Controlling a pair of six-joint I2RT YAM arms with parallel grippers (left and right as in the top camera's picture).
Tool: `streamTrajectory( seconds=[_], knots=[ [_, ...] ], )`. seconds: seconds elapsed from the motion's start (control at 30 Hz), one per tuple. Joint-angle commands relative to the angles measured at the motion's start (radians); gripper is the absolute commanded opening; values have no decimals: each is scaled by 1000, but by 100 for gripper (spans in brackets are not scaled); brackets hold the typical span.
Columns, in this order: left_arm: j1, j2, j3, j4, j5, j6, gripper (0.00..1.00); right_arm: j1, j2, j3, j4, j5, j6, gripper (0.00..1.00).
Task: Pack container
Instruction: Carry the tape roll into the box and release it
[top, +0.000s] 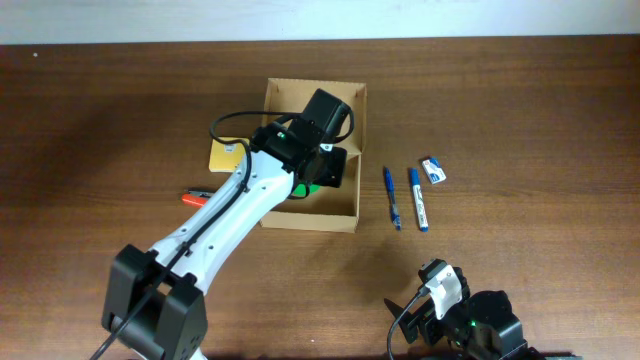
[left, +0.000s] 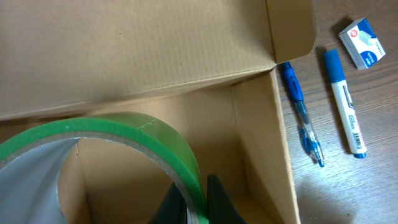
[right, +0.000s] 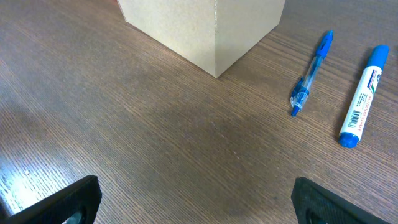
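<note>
The tan cardboard container (top: 345, 215) stands open at the table's middle; it also shows in the left wrist view (left: 261, 143) and the right wrist view (right: 205, 25). My left gripper (top: 322, 178) is above the container's opening, shut on a green tape roll (left: 155, 140), with one finger inside the ring and one outside (left: 198, 205). A bit of the green roll (top: 312, 187) shows below the gripper. My right gripper (right: 196, 196) is open and empty, low over bare table at the front right (top: 445, 300).
A blue pen (top: 391, 197), a blue marker (top: 418, 198) and a small white-blue eraser box (top: 434, 170) lie right of the container. A small yellow box (top: 222, 155) and an orange-red tool (top: 195, 198) lie to its left.
</note>
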Motion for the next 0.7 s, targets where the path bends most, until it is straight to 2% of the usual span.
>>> streamTrajectory(
  seconds=[0.0,0.2,0.67],
  knots=[
    [-1,29,12,5,-3,40,2,8,-11,-7,3,-5,8,99],
    [26,48,12,4,-2,96,2,8,-11,-7,3,-5,8,99],
    [81,48,3,0,27,115,2,8,-11,-7,3,-5,8,99]
  ],
)
